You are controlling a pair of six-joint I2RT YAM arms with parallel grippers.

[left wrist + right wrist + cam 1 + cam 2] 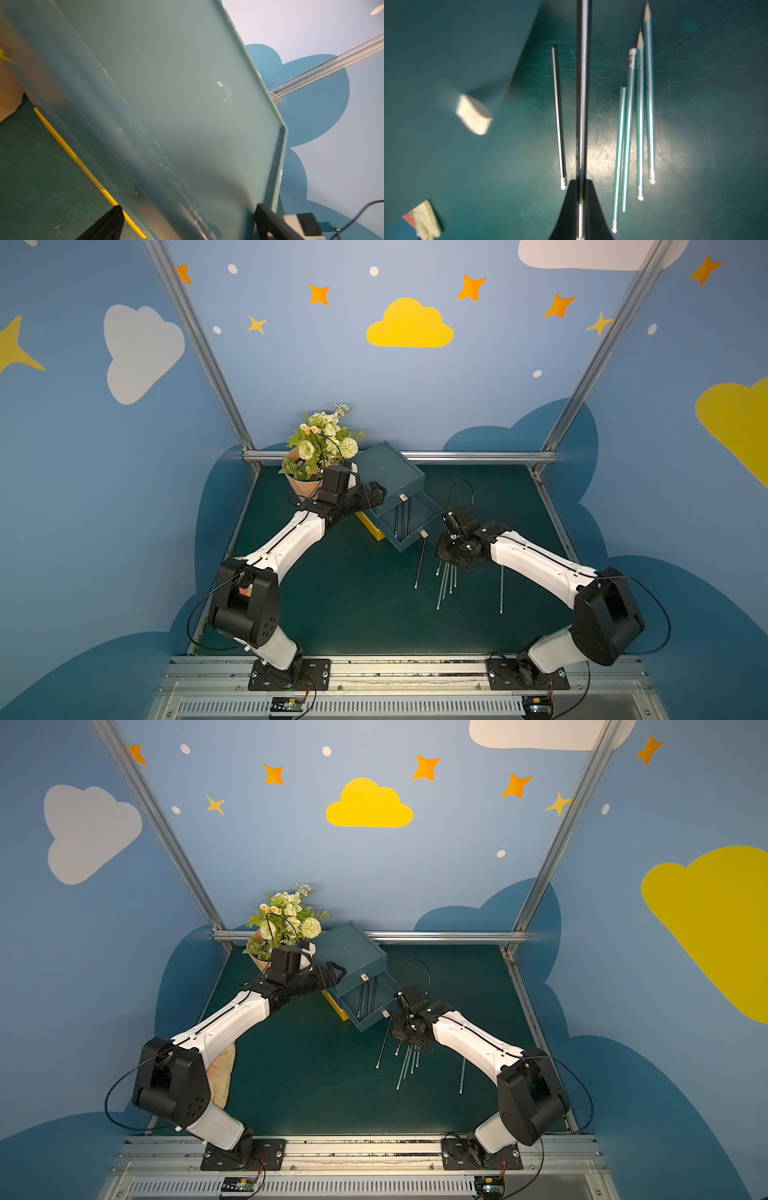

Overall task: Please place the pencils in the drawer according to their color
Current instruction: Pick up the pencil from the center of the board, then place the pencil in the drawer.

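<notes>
A black pencil (583, 83) is being gripped by the right tool (581, 182), whose jaws are being pressed shut on its shaft. It is being held above the tabletop (706, 104), just beside the front corner of the open drawer (405, 546). A second black pencil (558, 116) is lying flat on the tabletop close beside the held one. Four green pencils (640, 124) are lying on its other side, roughly parallel and bunched together, some touching. In a top view one lone pencil (501, 589) is lying apart from that bunch, nearer the right arm; its colour cannot be told. A few dark pencils (402, 520) are lying lengthwise in the open drawer.

That drawer is being shown pulled out of a teal cabinet (386, 472), with a pale handle (424, 533) on its front. A shut drawer above it is bearing a like handle (403, 497), and a yellow base (368, 524) is showing at the cabinet's foot.

The left tool (188, 206) is being held at the cabinet's side away from the right arm. Its jaws are standing wide, with the cabinet's flat top showing between them; whether the cabinet is being touched cannot be told. A bunch of flowers (322, 443) is standing behind the left arm, near the tabletop's back edge.
</notes>
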